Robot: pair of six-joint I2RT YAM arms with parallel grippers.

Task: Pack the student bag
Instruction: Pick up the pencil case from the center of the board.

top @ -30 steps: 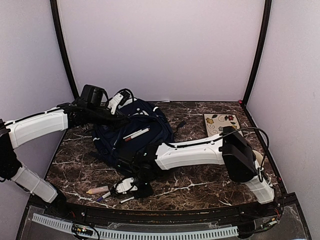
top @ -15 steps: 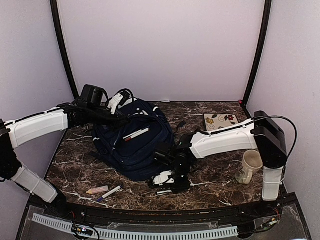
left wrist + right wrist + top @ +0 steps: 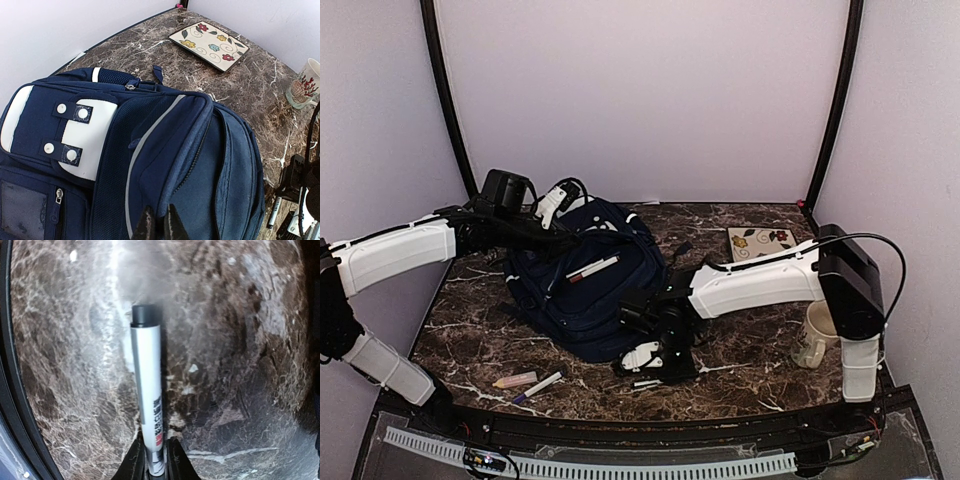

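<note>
The student bag (image 3: 595,295), navy with white patches, lies at the table's left centre and fills the left wrist view (image 3: 165,145). My left gripper (image 3: 560,205) is over the middle of the bag. There its jaws (image 3: 160,225) are shut on the edge of an unzipped flap. My right gripper (image 3: 648,368) hangs low over the table just in front of the bag. It is shut on a white marker (image 3: 148,400) with a black cap, which points away from the fingers. A white and red pen (image 3: 592,268) rests on top of the bag.
A pinkish crayon (image 3: 515,380) and a pen (image 3: 544,384) lie near the front left edge. A floral tile (image 3: 760,242) sits at the back right, also seen from the left wrist (image 3: 207,44). A mug (image 3: 817,335) stands right of the right gripper.
My right arm has swung from the pens at the front left to the bag's front edge, carrying the marker. That uncovered the mug. The left arm has not moved.
</note>
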